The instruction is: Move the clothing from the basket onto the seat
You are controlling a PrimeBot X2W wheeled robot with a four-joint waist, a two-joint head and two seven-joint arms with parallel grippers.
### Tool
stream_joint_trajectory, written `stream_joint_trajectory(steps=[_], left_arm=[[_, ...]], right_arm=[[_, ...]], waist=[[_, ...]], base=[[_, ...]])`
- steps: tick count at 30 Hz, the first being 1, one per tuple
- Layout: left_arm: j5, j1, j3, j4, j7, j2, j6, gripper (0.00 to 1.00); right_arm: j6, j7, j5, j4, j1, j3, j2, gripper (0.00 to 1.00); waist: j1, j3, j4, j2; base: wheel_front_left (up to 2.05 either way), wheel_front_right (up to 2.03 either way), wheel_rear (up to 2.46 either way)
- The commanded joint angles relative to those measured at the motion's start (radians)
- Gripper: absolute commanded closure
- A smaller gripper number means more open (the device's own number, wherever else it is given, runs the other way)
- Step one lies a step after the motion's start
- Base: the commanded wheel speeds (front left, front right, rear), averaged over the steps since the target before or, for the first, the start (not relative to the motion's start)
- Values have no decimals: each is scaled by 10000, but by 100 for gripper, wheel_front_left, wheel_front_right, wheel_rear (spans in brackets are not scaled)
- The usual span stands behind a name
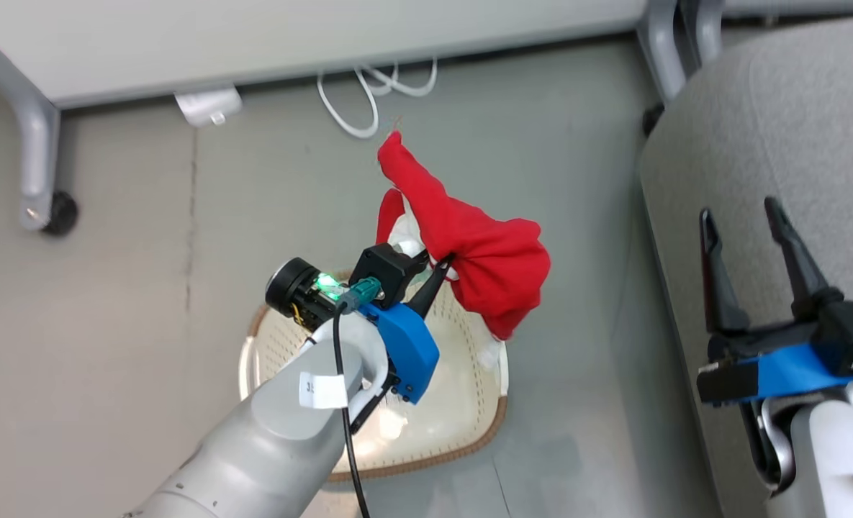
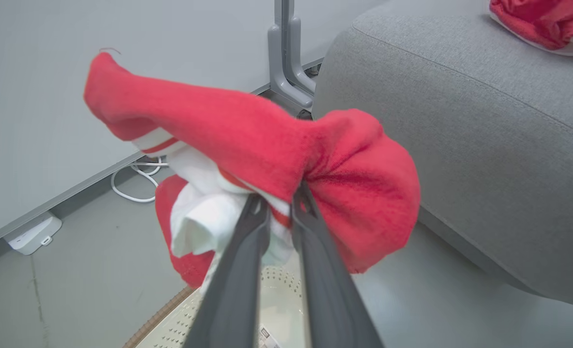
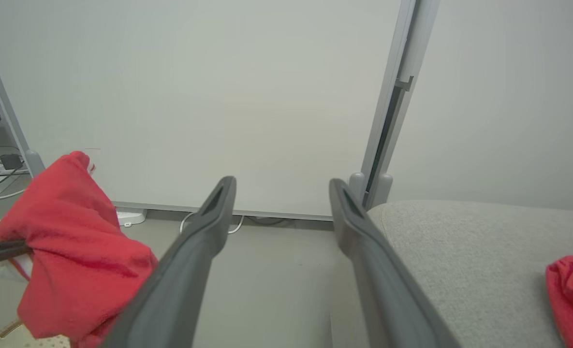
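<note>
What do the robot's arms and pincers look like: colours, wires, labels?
Both arms are pale grey, each with a bright blue plastic bracket at the wrist. The left pincer and right pincer each have two long dark grey fingers tapering to points. A black cable runs up the left forearm to a teal plug beside a green light, past a small white label.

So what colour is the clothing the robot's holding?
The clothing is bright red with white striped trim, clearest in the left wrist view.
</note>
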Motion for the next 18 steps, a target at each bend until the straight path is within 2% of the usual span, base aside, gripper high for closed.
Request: stream_joint_trajectory(steps=[1, 12, 18], left_arm=[[109, 170, 146, -173, -46, 58, 53, 100], [740, 711, 1056, -1677, -49, 190, 322, 100], [828, 851, 1234, -2009, -50, 219, 301, 100]], right_arm=[[1, -34, 50, 60, 246, -13, -14, 0], [1, -34, 110, 289, 1272, -71, 29, 0], [1, -34, 105, 348, 1721, -58, 57, 0]], waist=[[2, -630, 213, -1], [2, -2090, 446, -1], [2, -2727, 579, -1]], base=[[0, 0, 0], [0, 0, 0], [0, 0, 0]])
